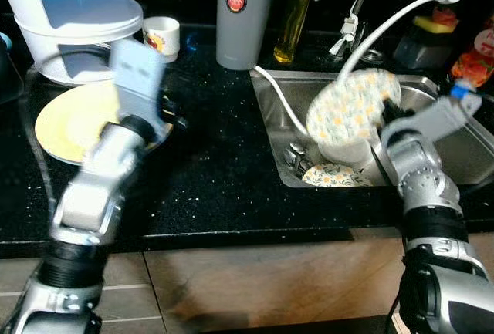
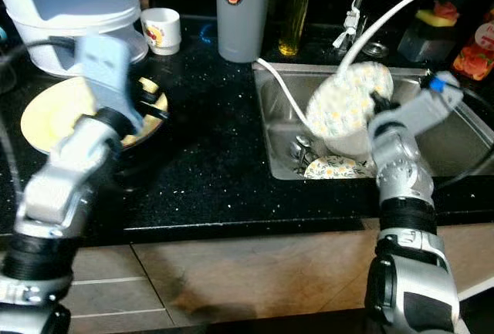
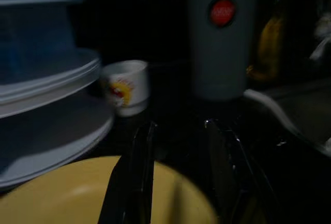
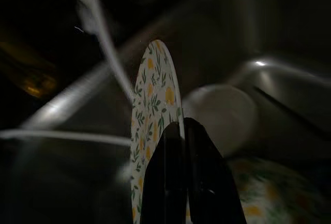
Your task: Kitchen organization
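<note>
My right gripper (image 4: 181, 131) is shut on the rim of a floral plate (image 1: 351, 106), holding it tilted on edge above the steel sink (image 1: 270, 118). A second floral dish (image 1: 333, 174) and a white bowl (image 4: 222, 113) lie in the sink below it. A yellow plate (image 1: 65, 122) rests on the black counter at the left. My left gripper (image 3: 181, 146) is open, its fingers (image 3: 137, 177) hovering over the yellow plate's far right rim.
A white appliance (image 1: 73, 18) stands behind the yellow plate, with a small white cup (image 1: 162, 37) beside it. A grey flask (image 1: 243, 14), an oil bottle (image 1: 293, 14) and a white hose (image 1: 386, 21) stand at the back. Sauce bottles (image 1: 475, 52) sit far right.
</note>
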{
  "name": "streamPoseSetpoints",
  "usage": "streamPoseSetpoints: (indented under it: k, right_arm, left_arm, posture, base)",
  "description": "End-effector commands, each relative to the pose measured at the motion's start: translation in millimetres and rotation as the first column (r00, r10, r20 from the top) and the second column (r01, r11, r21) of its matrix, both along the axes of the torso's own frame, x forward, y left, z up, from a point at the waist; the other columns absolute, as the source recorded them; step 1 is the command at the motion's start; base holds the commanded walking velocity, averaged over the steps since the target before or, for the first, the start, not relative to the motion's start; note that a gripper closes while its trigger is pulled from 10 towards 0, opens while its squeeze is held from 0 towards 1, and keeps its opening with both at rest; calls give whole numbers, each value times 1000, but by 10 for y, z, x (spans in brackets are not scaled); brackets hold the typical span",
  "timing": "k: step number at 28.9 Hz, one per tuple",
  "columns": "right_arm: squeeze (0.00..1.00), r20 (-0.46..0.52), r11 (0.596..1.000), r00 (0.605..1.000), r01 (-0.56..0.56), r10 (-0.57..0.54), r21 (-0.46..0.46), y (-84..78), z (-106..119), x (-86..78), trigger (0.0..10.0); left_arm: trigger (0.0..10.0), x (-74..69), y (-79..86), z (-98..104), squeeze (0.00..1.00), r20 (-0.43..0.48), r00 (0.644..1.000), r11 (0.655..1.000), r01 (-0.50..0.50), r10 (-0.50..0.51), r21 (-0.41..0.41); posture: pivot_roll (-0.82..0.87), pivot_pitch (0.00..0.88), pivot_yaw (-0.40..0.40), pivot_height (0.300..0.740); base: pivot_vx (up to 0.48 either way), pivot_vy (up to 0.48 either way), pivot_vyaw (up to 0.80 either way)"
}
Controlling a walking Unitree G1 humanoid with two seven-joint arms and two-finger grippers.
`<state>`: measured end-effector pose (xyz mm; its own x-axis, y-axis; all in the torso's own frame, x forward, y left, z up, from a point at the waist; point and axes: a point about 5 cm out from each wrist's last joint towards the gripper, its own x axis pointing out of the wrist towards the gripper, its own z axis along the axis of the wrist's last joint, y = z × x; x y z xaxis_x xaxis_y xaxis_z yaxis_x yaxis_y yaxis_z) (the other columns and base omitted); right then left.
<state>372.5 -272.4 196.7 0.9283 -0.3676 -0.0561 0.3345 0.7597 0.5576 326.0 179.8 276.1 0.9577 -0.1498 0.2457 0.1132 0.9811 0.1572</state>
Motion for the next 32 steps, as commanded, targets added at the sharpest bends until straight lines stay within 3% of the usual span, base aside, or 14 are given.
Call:
streamPoseSetpoints:
  k: [1,2,6,9,10,13,14,15,18,21,25,29,30,32]
  right_arm:
    - [0,-26,1000,999,25,-26,-11,-59,-54,-25,10000]
    - [1000,-41,1000,999,24,-25,-17,-61,-83,-21,10000]
    - [1000,6,998,1000,-12,13,-68,-9,10,17,10000]
    - [1000,230,978,967,-67,113,-197,112,423,6,10000]
    - [0,322,966,935,-64,146,-252,164,611,-37,10000]
    - [0,516,926,819,-46,249,-374,345,1055,-221,10000]
    - [0,570,878,738,-63,361,-475,551,1266,-355,10000]
    - [0,570,878,738,-63,361,-475,551,1266,-355,10000]
    - [0,528,748,572,-255,628,-613,1040,1359,-587,10000]
    - [0,517,719,512,-374,687,-585,1217,1262,-654,10000]
    - [0,545,758,537,-548,644,-355,1402,916,-623,10000]
    - [0,458,740,587,-591,668,-321,1551,656,-582,10000]
    - [0,445,737,592,-591,672,-327,1564,633,-582,10000]
    - [0,423,738,609,-606,671,-298,1592,573,-547,10000]
  left_arm:
    - [10000,-15,-33,-9,0,-20,1000,1000,19,-19,-5]
    - [10000,-20,-27,-9,0,-33,999,1000,15,-16,-6]
    - [10000,18,-86,-21,0,-53,999,1000,1,-1,15]
    - [10000,26,-121,-5,0,-72,997,1000,-4,4,6]
    - [10000,27,-117,-4,0,-79,997,1000,-9,10,4]
    - [10000,23,-88,-10,0,-98,995,999,-30,31,9]
    - [10000,25,-59,-31,0,-125,991,999,-48,50,16]
    - [10000,25,-59,-31,0,-125,991,999,-48,50,16]
    - [10000,2,30,-44,0,-149,986,996,-57,67,69]
    - [10000,-40,95,-27,0,-156,987,993,-14,32,119]
    - [10000,-308,238,9,0,-170,975,931,193,-145,311]
    - [10000,-504,435,31,0,-226,952,854,290,-208,431]
    - [10000,-522,459,38,0,-232,950,848,294,-210,440]
    - [10000,-478,706,135,0,-205,974,901,169,-92,399]
  posture:
    - [199,110,-61,740]
    - [199,110,-61,740]
    - [189,92,-50,740]
    - [190,87,-50,740]
    - [187,79,-48,740]
    - [185,73,-47,740]
    - [184,64,-43,740]
    - [184,64,-43,740]
    - [180,56,-40,740]
    - [184,54,-41,740]
    - [194,54,-41,740]
    - [194,54,-41,740]
    - [194,54,-41,740]
    - [227,61,-42,740]
  base:
    - [0,0,0]
    - [0,0,0]
    - [0,0,0]
    - [0,0,0]
    - [0,0,0]
    - [0,0,0]
    - [0,0,0]
    - [0,0,0]
    - [0,0,0]
    - [0,0,0]
    - [0,0,0]
    - [0,0,0]
    - [0,0,0]
    - [0,0,0]
